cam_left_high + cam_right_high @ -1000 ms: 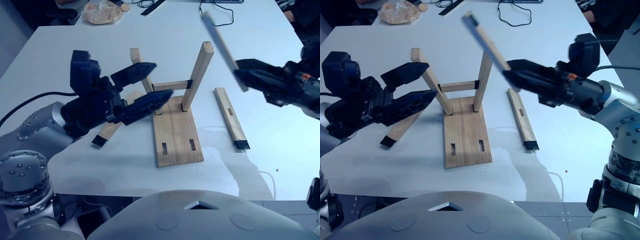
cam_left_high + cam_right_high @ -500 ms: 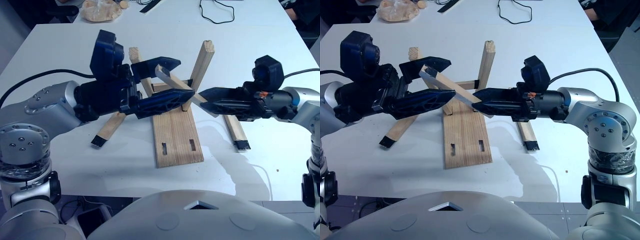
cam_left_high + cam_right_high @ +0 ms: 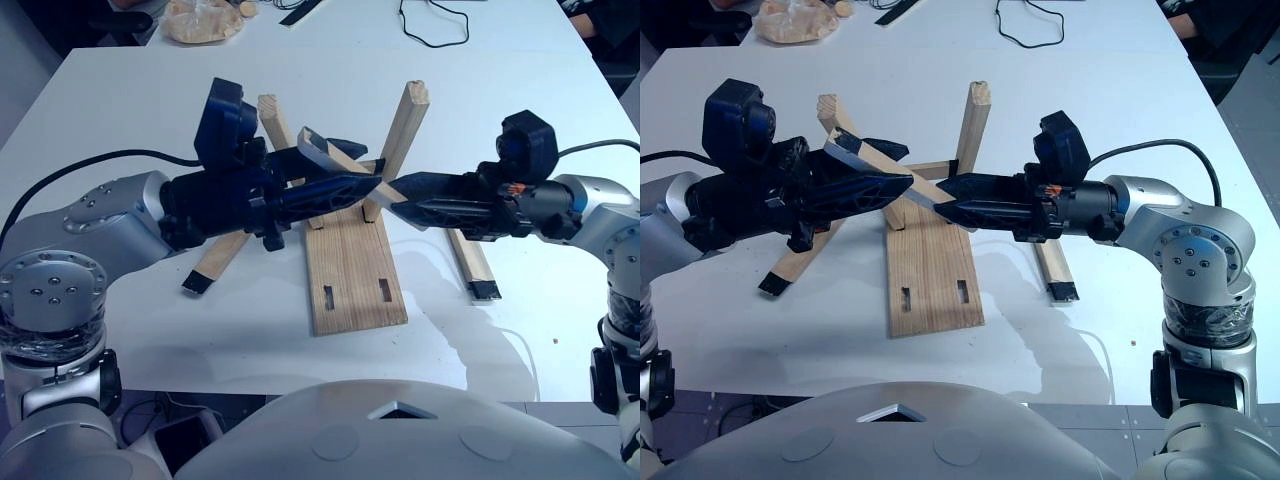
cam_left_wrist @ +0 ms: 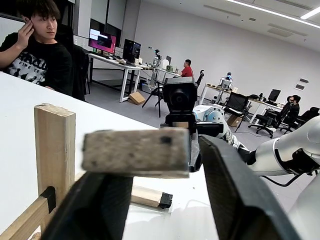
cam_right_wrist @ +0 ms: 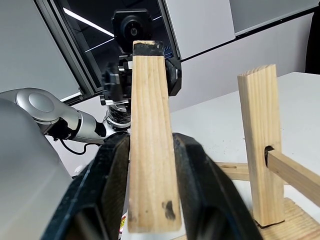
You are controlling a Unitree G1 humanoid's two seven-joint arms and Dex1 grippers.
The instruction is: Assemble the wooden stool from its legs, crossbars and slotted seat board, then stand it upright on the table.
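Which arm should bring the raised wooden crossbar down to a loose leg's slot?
Right, likely: the right claw clamps the pale wooden crossbar above the flat slotted wooden seat board; the left claw is still closing on the other end.

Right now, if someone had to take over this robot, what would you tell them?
The left gripper is closing on one end of the held crossbar and the right gripper clamps the other above the seat board. Done: two standing legs and a crossbar sit in the board, flat on the table. To do: two slots empty, two loose legs on the table; fit them, stand it upright.
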